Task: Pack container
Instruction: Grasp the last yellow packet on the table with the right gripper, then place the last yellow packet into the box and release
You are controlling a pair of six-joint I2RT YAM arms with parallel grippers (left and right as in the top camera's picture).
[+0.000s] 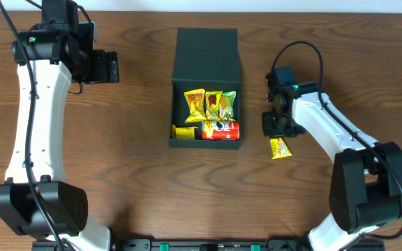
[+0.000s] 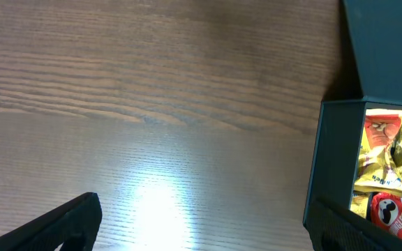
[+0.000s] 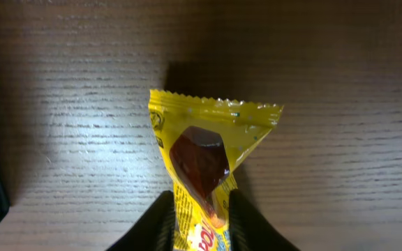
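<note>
The container [image 1: 206, 59] stands open mid-table, snacks inside; to its right the right gripper [image 3: 202, 222] pinches a yellow packet [image 3: 208, 150] by its end, probably for carrying in; the left gripper [image 1: 114, 67] hangs spread open, far left.

Dark teal container [image 1: 206, 50]; yellow packet [image 3: 218, 120]; brown-grained table [image 1: 131, 104]

Overhead: fixed above the table [image 1: 138, 174], facing straight down, far enough back to take in the whole workspace, container [image 1: 206, 59] at centre.

Left wrist: high, facing down. The container [image 2: 333, 160] sits at its right edge, shared with overhead.

Right wrist: very near the tabletop. A yellow packet [image 3: 208, 139] fills the frame; the same packet [image 1: 279, 148] shows small overhead.
</note>
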